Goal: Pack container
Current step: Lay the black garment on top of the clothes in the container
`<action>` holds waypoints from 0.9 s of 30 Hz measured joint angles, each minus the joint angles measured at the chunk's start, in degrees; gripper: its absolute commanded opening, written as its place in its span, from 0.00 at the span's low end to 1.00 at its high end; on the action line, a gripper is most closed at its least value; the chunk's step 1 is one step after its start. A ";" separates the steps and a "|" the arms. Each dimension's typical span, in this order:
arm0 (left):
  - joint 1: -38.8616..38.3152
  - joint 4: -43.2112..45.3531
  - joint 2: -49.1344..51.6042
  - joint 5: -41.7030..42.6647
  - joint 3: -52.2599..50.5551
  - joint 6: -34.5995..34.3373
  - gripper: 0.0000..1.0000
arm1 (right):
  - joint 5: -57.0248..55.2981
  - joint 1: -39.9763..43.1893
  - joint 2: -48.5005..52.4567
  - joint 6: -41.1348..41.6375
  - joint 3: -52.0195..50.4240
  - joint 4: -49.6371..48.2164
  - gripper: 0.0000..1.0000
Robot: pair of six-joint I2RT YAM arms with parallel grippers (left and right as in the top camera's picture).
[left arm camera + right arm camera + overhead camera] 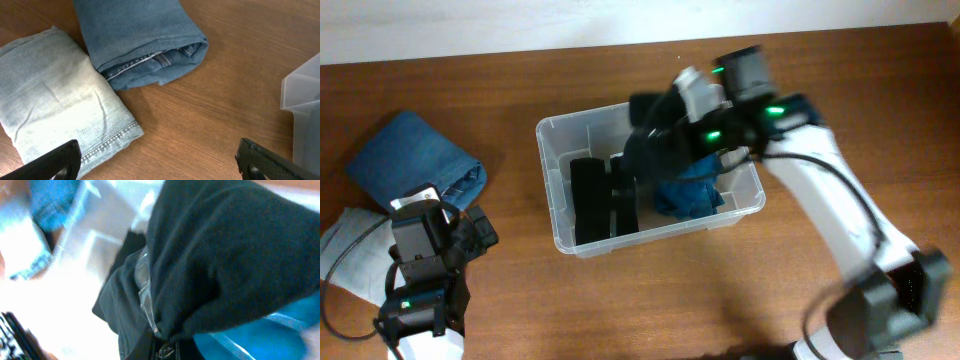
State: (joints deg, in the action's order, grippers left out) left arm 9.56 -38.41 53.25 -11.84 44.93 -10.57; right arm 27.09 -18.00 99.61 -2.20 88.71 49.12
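You're gripping fuzzy black cloth (235, 255) in the right pincer (660, 125) over the clear container (548, 172); left pincer (157, 160) is gaping above the wooden counter (225, 90).

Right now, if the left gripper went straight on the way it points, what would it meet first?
Likely the bare brown wooden tabletop: the open left gripper tilts down at it. The folded mid-blue denim jeans lie further ahead; depth is unclear.
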 measured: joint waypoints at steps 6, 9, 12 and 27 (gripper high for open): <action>0.00 0.00 0.00 0.00 0.00 0.00 0.99 | -2.54 -3.78 11.32 -2.84 -0.02 -1.29 0.73; 0.02 -0.02 0.00 0.00 0.00 0.00 0.99 | -5.84 -3.85 13.14 -3.28 -0.07 -0.87 0.95; 0.00 -0.07 0.00 0.00 0.00 0.00 0.99 | -8.94 -3.85 12.72 -3.98 1.14 2.89 0.99; 0.00 -0.13 0.02 0.00 0.00 0.00 0.99 | -13.40 -7.06 4.26 -6.64 11.78 8.11 0.33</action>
State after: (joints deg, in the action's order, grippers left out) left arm 9.56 -38.54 53.28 -11.84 44.93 -10.57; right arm 13.69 -25.06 103.88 -8.84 100.49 57.23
